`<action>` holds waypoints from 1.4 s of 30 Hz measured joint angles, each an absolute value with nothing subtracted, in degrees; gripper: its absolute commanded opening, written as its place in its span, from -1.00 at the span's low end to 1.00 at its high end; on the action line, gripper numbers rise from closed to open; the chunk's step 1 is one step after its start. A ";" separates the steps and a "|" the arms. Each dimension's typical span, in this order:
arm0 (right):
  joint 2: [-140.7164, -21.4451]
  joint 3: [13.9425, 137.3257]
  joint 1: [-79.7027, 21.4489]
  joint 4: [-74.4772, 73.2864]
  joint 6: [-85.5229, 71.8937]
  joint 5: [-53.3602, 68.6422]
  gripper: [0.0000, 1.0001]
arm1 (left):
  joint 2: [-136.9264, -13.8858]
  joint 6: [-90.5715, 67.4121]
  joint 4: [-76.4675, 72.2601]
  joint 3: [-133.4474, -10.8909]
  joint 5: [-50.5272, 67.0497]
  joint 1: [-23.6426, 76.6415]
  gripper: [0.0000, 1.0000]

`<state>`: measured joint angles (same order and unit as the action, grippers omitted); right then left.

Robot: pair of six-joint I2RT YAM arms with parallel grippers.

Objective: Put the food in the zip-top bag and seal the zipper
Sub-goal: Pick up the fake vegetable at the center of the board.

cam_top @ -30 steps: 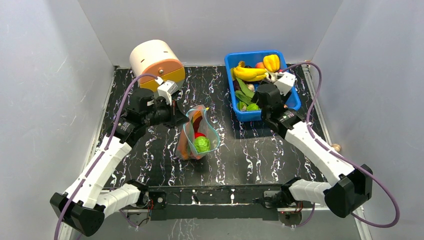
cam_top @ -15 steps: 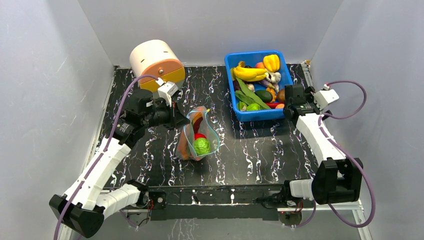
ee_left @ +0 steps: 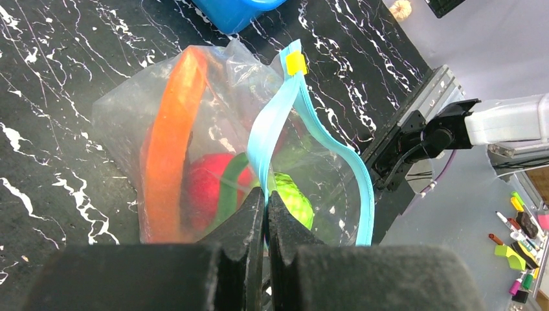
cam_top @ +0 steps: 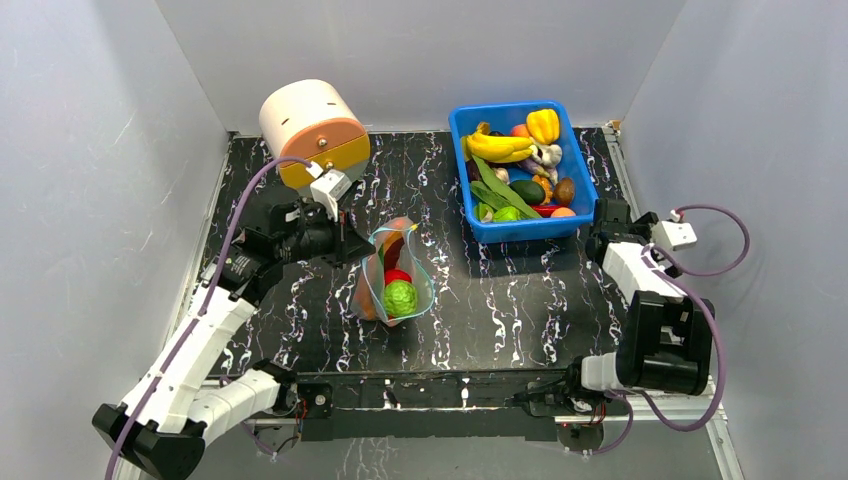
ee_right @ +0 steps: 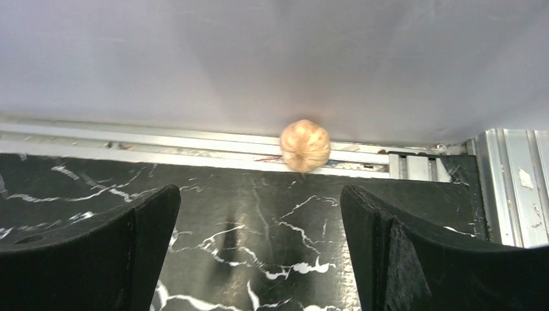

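Left gripper: clenched on the zipper, holding the mouth of the zip-top bag agape, left of the blue bin. Red, orange and green food sits inside. Right gripper: released, empty, off the bin's right side, facing a tan round piece against the metal rail. Judgement: fetch it next. Centre it between my fingers and close gently; it is round and may roll along the rail.

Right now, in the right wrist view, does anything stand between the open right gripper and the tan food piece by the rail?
Nothing visible does. The right gripper is open, and only bare marbled table lies between it and the tan food piece, which sits at the metal rail.
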<state>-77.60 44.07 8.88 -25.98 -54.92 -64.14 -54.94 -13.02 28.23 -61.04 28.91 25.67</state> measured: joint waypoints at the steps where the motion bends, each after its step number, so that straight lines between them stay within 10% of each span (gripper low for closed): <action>1: -77.97 43.51 9.47 -25.28 -55.13 -64.47 0.90 | -54.72 -12.86 28.49 -61.04 28.88 25.67 -1.00; 42: -92.27 24.43 21.65 24.62 -18.26 -61.63 0.85 | -48.29 -11.33 19.66 -48.12 35.42 26.50 -1.00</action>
